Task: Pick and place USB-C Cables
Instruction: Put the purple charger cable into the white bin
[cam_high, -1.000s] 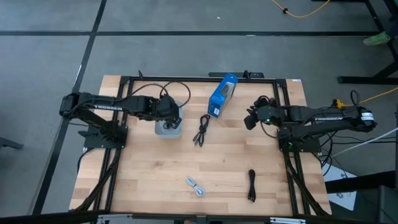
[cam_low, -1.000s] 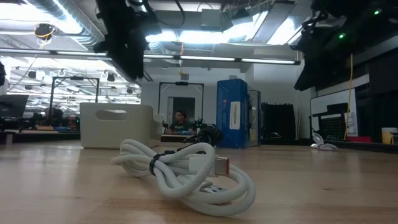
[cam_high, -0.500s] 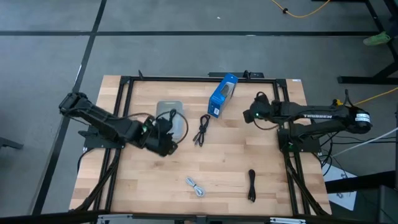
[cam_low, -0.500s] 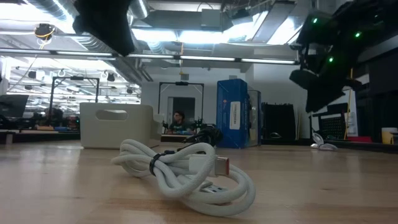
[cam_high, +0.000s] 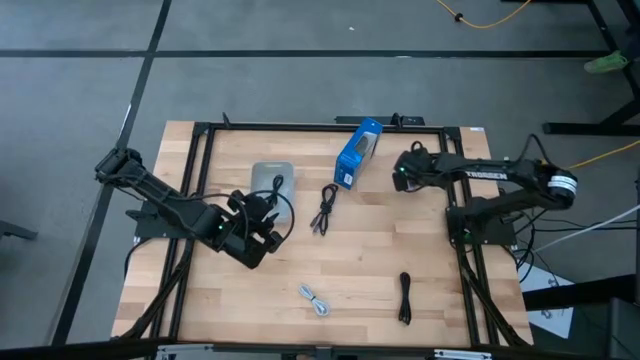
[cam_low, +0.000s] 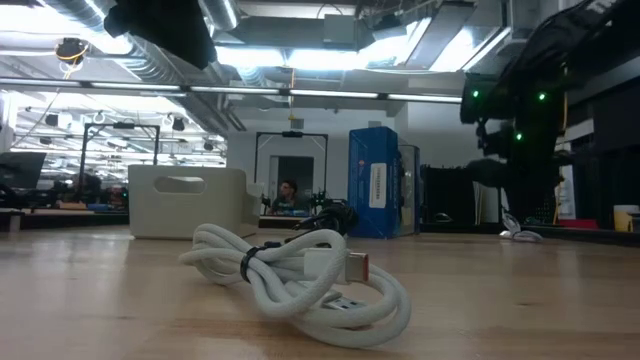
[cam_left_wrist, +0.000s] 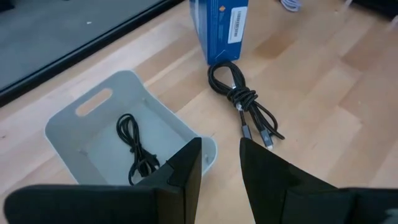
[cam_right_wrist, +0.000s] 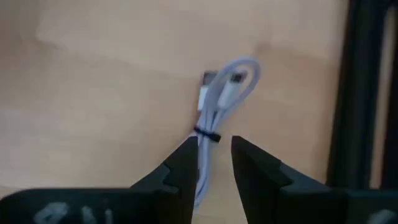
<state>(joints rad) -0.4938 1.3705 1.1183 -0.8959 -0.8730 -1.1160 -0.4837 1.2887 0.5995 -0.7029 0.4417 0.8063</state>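
A grey bin (cam_high: 272, 180) holds one black cable bundle (cam_left_wrist: 134, 150) on its floor. Another black bundle (cam_high: 323, 210) lies flat beside the upright blue box (cam_high: 357, 153). A white bundle (cam_high: 315, 300) and a third black one (cam_high: 405, 297) lie near the table's near edge. My left gripper (cam_left_wrist: 221, 163) is open and empty, raised on the near side of the bin (cam_left_wrist: 124, 134). My right gripper (cam_right_wrist: 214, 155) is open, pointing down over a second white bundle (cam_right_wrist: 221, 99) without touching it. In the high view the right arm (cam_high: 405, 170) hides that bundle.
The black frame rail (cam_right_wrist: 364, 93) runs close beside the white bundle under my right gripper. In the low view the white bundle (cam_low: 300, 280) fills the foreground, with the bin (cam_low: 190, 200) and the blue box (cam_low: 375, 195) behind it. Bare wood lies in the table's middle.
My left gripper has drawn back from above the bin toward the table's near-left, leaving the bin uncovered. My right gripper has moved a little toward the far edge and come down, tipping to point at the table.
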